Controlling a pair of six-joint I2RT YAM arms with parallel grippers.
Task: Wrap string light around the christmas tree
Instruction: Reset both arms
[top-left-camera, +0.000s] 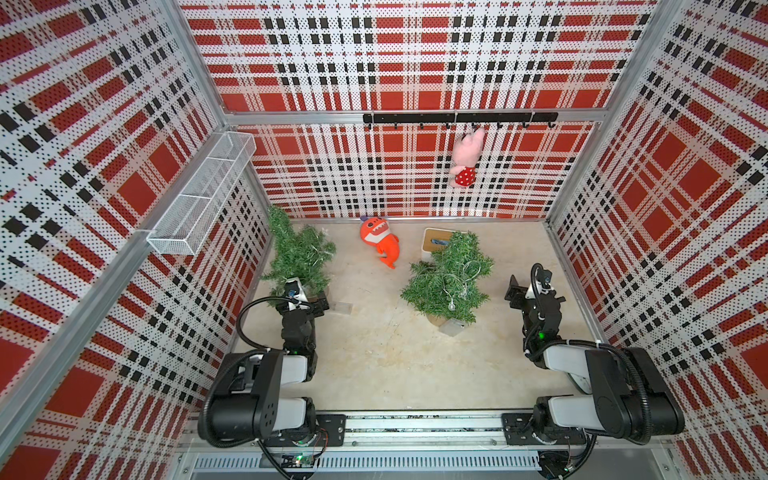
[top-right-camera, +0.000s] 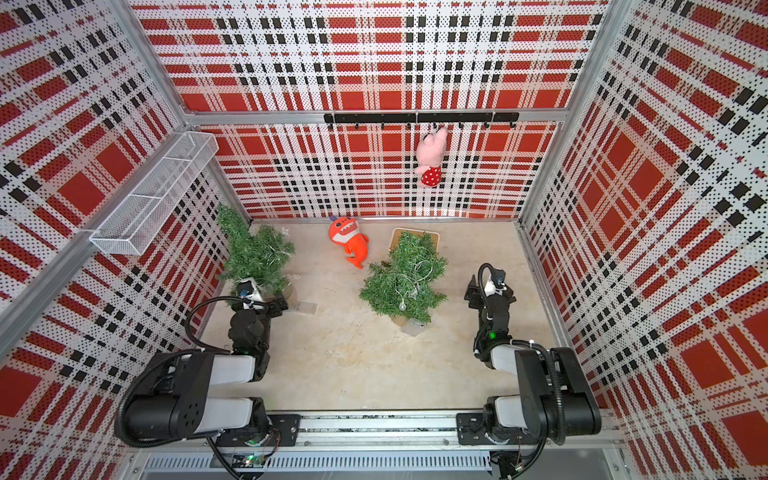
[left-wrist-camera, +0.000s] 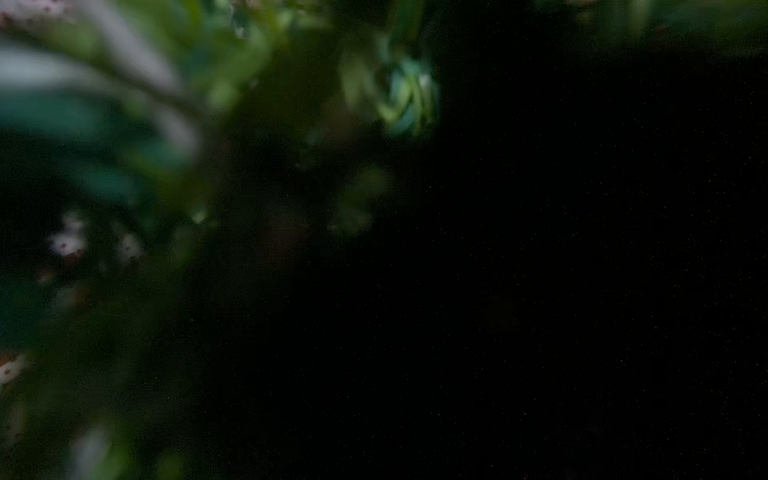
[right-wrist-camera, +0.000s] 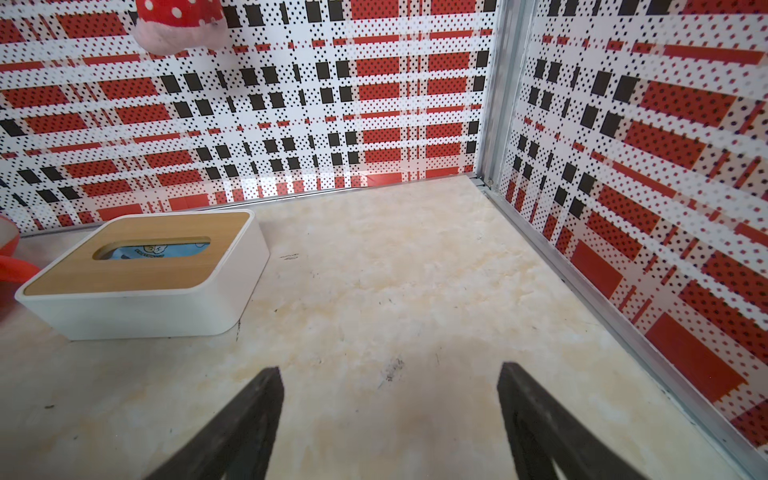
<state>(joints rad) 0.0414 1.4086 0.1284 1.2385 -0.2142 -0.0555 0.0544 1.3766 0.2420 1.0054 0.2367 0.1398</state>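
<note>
Since most of the clutter sits along the far edge of the table (top-left-camera: 374, 365), that is where you should look first. An orange shark plush (top-left-camera: 380, 243) lies near the middle of that edge. A white tissue box (right-wrist-camera: 141, 274) with a wooden lid sits just behind the christmas tree (top-left-camera: 446, 282), and a pink plush (top-left-camera: 465, 160) hangs from the hook rail (top-left-camera: 415, 118) on the back wall above them. A second tree (top-left-camera: 297, 253) fills the far left corner, below the wire basket (top-left-camera: 199, 191) on the left wall. It has a thin pale wire in its branches and a small clear piece (top-left-camera: 345, 307) on the table beside its foot. Only open table lies between your right arm and the christmas tree. That tree stands upright, right of the table's centre, with its long axis vertical and its tip up. Its crown covers part of the tissue box in both top views. The string light (top-left-camera: 461, 282) loops loosely over its near side, with one round bulb (top-left-camera: 451, 305) hanging low and a pale box (top-left-camera: 451, 326) at its foot. Your right gripper (right-wrist-camera: 390, 370) hovers near the right edge, well apart from the tree, fingers spread wide over bare table and holding nothing. Your left gripper (top-left-camera: 305, 306) sits at the foot of the second tree, well apart from the strung one. Its jaws look spread wide in a top view, but the left wrist view gives only dark, blurred needles, so you cannot tell whether anything lies between them.
</note>
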